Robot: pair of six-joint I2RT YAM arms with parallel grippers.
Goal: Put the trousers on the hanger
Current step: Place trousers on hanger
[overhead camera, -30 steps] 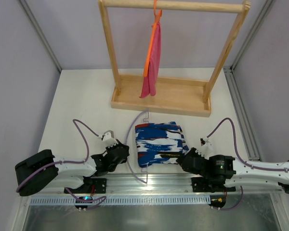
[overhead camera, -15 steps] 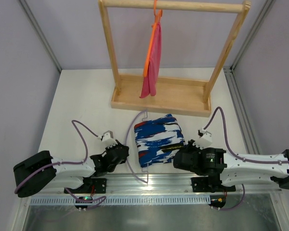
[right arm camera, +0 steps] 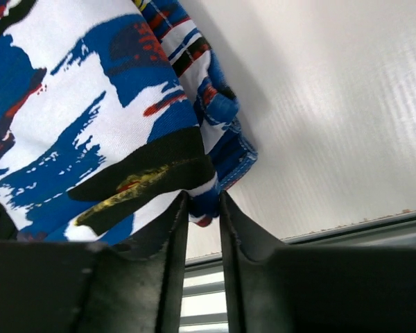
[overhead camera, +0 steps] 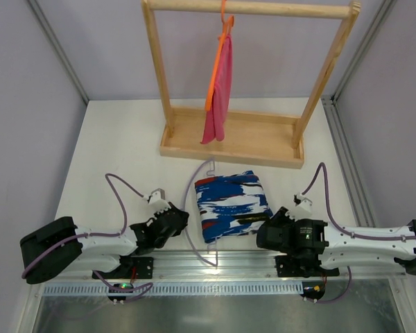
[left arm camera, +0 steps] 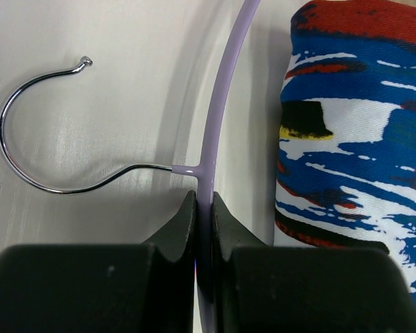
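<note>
The trousers (overhead camera: 232, 205), folded into a blue, white, red and black printed pad, lie on the table between my two arms. Their near right corner (right arm camera: 218, 156) sits between the tips of my right gripper (overhead camera: 265, 232), whose jaws (right arm camera: 203, 202) stand narrow with a fold of cloth loose between them. The pale lilac hanger (overhead camera: 188, 208) lies along the trousers' left edge, its silver hook (left arm camera: 28, 156) pointing left. My left gripper (left arm camera: 203, 202) is shut on the hanger's bar (left arm camera: 222, 104) just below the hook's stem. The trousers (left arm camera: 347, 139) lie right of that bar.
A wooden rack (overhead camera: 229, 149) stands at the back of the table, with an orange hanger and pink cloth (overhead camera: 218, 90) on its top rail. A metal rail (overhead camera: 215, 260) runs along the near edge, close behind both grippers.
My right gripper pushed the trousers' near right corner up and left, then drew back right; the trousers lie squarer again. Its jaws stand slightly wider. The left arm has barely moved.
</note>
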